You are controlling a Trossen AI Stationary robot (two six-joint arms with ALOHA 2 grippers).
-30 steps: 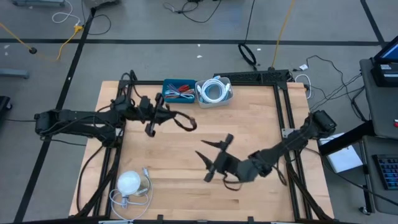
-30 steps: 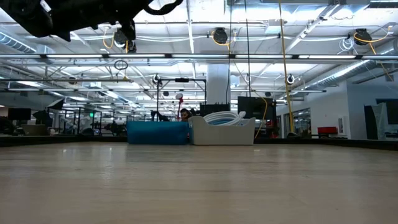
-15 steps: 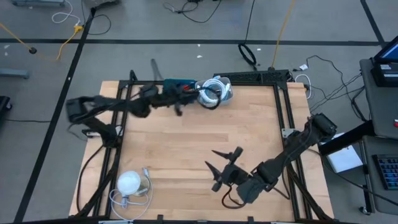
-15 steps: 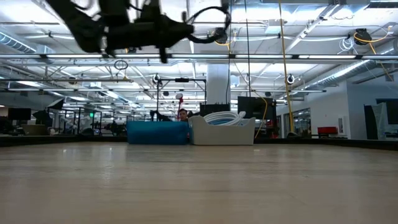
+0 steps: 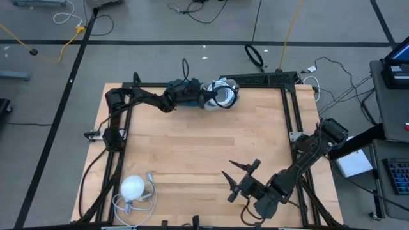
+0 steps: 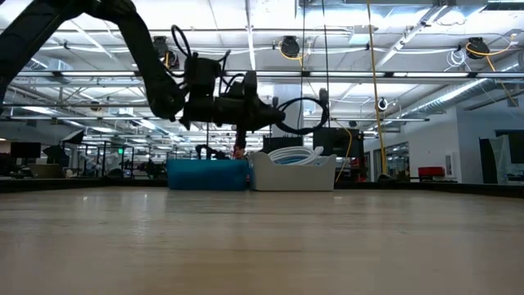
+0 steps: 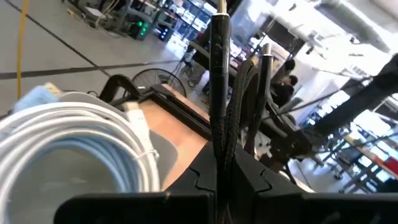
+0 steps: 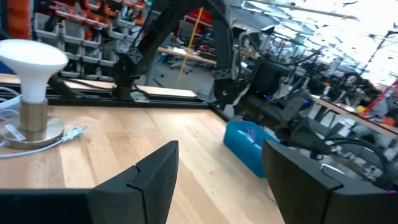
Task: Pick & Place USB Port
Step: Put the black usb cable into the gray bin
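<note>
My left gripper (image 5: 206, 97) reaches over the bins at the table's far edge and is shut on a black braided cable (image 7: 225, 93). The cable's loop (image 6: 303, 115) hangs in the air above the white bin (image 6: 293, 172). That white bin (image 5: 225, 94) holds coiled white cables (image 7: 74, 149). Beside it stands the blue bin (image 6: 207, 174), with my arm over most of it in the high view. My right gripper (image 5: 228, 168) is open near the table's near right side, above the wood, touching nothing. My left gripper pinches the black braided cable (image 7: 222, 146) between its two shut fingers. Doubled strands run out past the fingertips, alongside a thin plug end (image 7: 220, 25). The cable is lifted clear, and its loop (image 6: 304, 113) curves out beyond the fingers over the white bin.
A white lamp bulb on a round base (image 5: 133, 187), with its white cord, stands at the near left corner (image 8: 34, 74). Black frame rails (image 5: 289, 121) border the table's sides. Bare wood (image 5: 192, 147) lies between the two arms.
My left arm has swung from the table's left-middle toward the far edge and rightward, carrying the black cable, and has come down over the bins. My right arm has drawn back toward the near right edge, its fingers still open.
</note>
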